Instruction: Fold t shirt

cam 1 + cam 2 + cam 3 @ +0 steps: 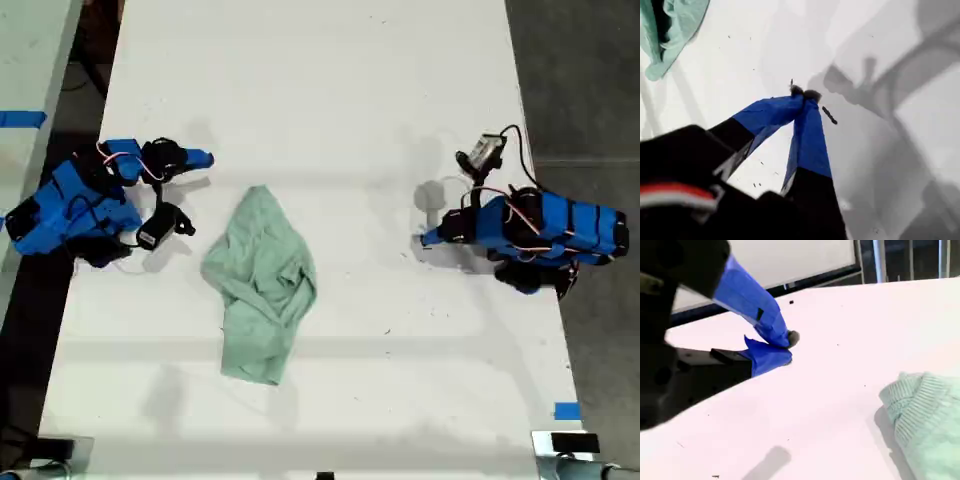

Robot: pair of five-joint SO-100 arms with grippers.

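The pale mint-green t shirt (262,285) lies crumpled in a loose heap on the white table (330,80), a little toward the exterior view's left of centre. My first gripper (427,238) (805,93) is shut on nothing, low over the table at the exterior view's right and well apart from the t shirt (670,30). My second gripper (205,158) (788,347) is shut and empty too. It sits at the exterior view's left, a short way from the t shirt's ribbed edge (925,410).
A second pale table (30,60) with blue tape (20,118) stands past a dark gap at the exterior view's left. Blue tape (566,410) marks the table's near corner at that view's right. Dark floor lies beyond the table's edge there.
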